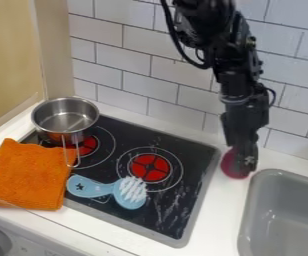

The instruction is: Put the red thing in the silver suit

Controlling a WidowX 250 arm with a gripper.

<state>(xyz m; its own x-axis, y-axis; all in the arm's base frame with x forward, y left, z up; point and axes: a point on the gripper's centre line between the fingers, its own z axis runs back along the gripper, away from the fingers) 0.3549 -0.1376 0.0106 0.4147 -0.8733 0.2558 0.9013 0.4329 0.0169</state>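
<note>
The black gripper (pixel 244 154) hangs low over the white counter strip between the stove and the sink. A dark red, rounded thing (pixel 231 167) is at its lower end, partly hidden behind it on the left side. Whether the gripper holds the red thing or is only in front of it, I cannot tell. At the stove's back left corner stands a silver pot (pixel 66 137), upright, its thin wire handle pointing toward the front. The upper part of its inside shows bare metal.
A blue brush with white bristles (pixel 93 188) lies across the front of the black stove (pixel 173 207). The orange cloth (pixel 26 175) is left of it, in front of the pot. The grey sink (pixel 287 220) is at the right, and a tiled wall rises behind.
</note>
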